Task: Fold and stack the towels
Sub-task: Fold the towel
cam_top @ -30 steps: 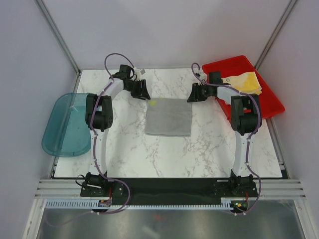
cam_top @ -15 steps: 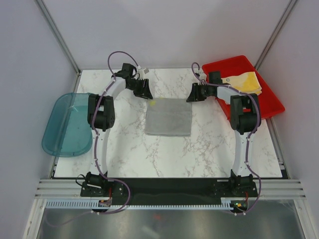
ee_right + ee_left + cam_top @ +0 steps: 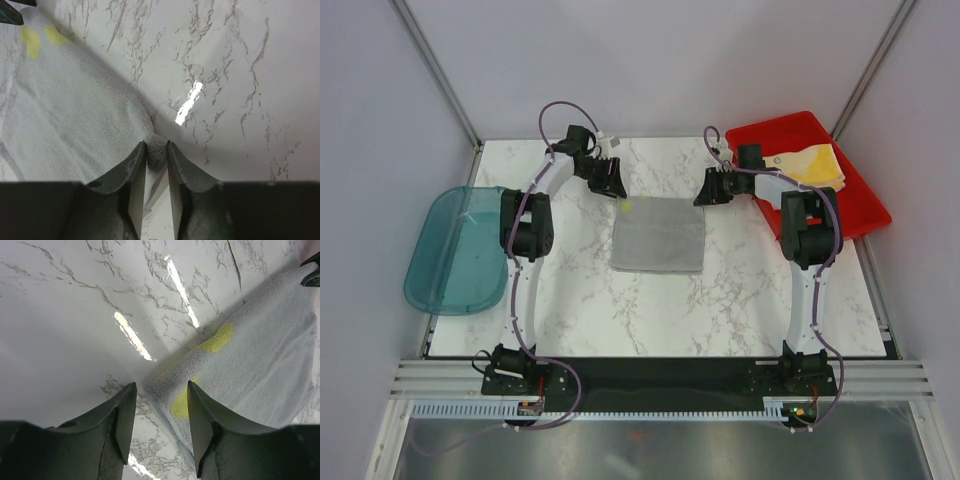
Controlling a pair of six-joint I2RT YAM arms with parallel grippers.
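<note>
On the counter [image 3: 720,310], the right gripper's [image 3: 156,147] jaws pinch the grey towel's [image 3: 658,236] corner. The left gripper's [image 3: 161,387] jaws gape. A red tray [image 3: 860,205] and a teal tub [image 3: 450,255] flank them.

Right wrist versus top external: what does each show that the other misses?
Only the right wrist shows the right fingers closed on a corner of the grey towel. Only the top external shows the red tray holding a yellow towel, and the teal tub at the table's left edge. Both show the grey towel lying on the marble table, with yellow marking near its far left corner.
</note>
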